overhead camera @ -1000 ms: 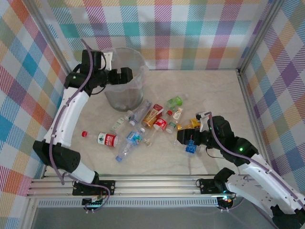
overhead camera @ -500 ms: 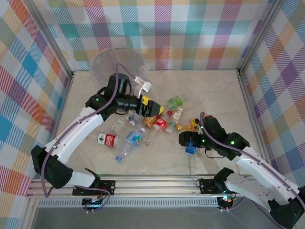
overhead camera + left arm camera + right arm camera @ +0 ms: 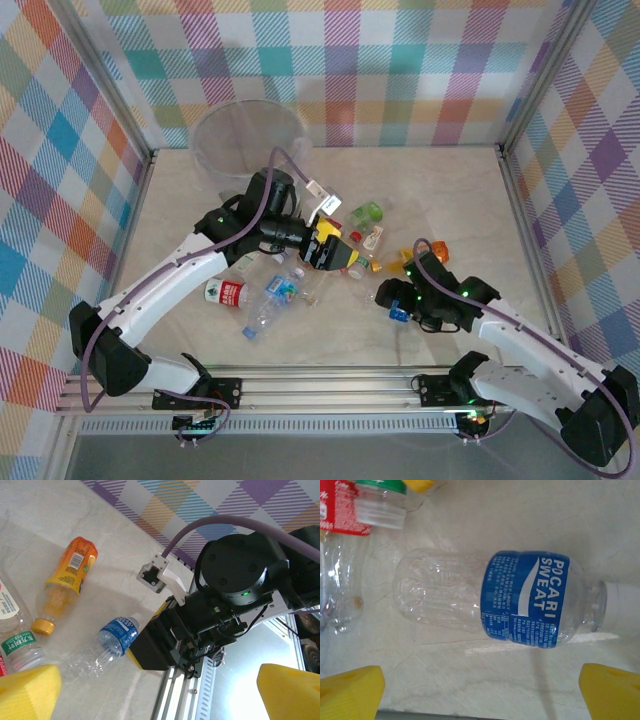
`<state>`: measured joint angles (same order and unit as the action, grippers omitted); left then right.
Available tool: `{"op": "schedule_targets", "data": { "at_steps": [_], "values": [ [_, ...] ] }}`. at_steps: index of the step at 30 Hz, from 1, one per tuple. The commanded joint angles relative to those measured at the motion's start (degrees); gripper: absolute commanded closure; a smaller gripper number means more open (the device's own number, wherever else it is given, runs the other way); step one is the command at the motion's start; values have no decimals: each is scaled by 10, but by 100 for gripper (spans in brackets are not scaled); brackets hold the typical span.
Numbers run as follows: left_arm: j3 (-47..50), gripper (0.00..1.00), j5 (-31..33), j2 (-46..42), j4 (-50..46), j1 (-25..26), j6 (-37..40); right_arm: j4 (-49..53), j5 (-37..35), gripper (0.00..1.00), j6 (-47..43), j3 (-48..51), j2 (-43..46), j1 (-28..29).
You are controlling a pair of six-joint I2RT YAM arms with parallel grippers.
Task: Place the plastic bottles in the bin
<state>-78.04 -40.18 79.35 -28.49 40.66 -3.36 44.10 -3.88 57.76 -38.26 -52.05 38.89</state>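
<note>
One claw [image 3: 338, 254] newly above bottles [image 3: 280, 290]

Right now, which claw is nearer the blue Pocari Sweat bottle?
Right. The right claw sits open directly above the Pocari Sweat bottle; the left claw hangs apart, farther back and left.

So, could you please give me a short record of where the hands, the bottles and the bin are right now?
table: bottles scattered mid-table, such as a red-labelled bottle and a green bottle
bin: far left of the table, near the back wall
left hand: open, empty, above the scattered bottles
right hand: open, empty, over a blue-labelled bottle lying on its side
bottles held: none
</note>
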Motion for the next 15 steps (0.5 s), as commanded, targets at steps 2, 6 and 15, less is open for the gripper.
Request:
{"op": "schedule_targets", "data": {
  "at_steps": [2, 6, 15],
  "values": [
    [1, 0, 5, -14, -5, 10, 11, -53, -7, 0, 158, 41, 19, -3],
    [1, 0, 14, -16, -11, 11, 15, -91, -21, 0, 215, 64, 33, -3],
    [-2, 0, 16, -8, -15, 11, 16, -176, -39, 0, 311, 108, 23, -3]
  ]
}}
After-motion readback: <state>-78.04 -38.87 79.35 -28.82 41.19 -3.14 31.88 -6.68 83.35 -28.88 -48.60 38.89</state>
